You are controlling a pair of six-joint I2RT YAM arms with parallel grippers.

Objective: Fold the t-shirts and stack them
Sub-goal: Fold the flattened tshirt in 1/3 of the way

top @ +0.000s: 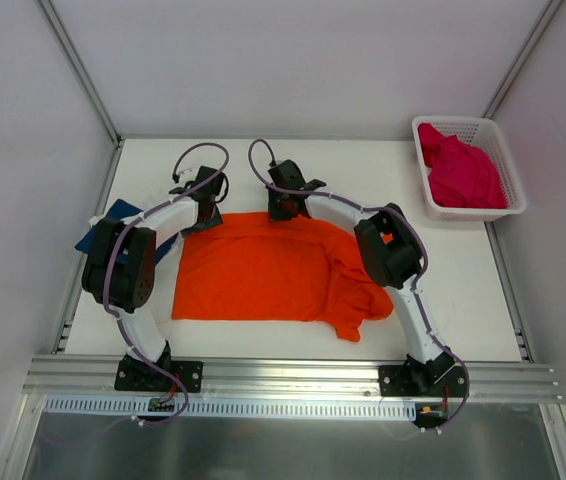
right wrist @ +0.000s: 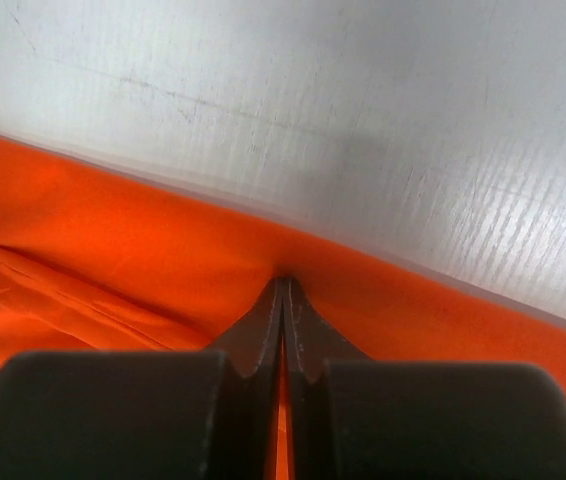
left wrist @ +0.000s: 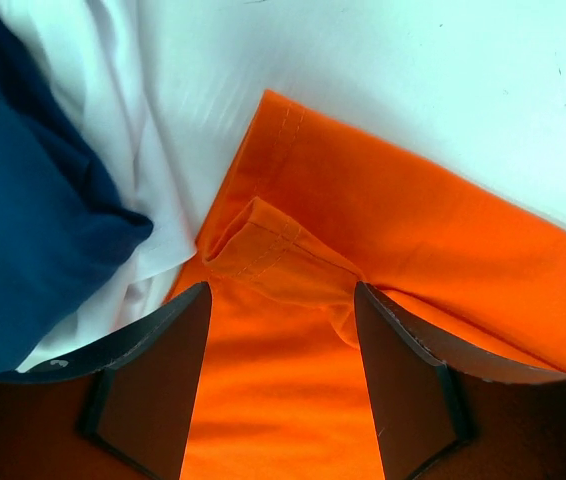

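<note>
Orange t-shirt [top: 263, 275] lies spread across the middle of the white desk [top: 363, 170], its far edge pinched in the clenched right claw [right wrist: 283, 285], while the left claw [left wrist: 281, 292] hangs released over the shirt's far-left corner. The navy t-shirt [top: 123, 213] sits at the desk's left edge. The magenta t-shirt [top: 460, 172] fills a white mesh basket [top: 503, 150] at the far-right corner.

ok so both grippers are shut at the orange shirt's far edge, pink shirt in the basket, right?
No: the left gripper is open, jaws apart over the orange shirt, per the left wrist view. The right gripper is shut at that edge; the pink shirt is in the basket.
</note>
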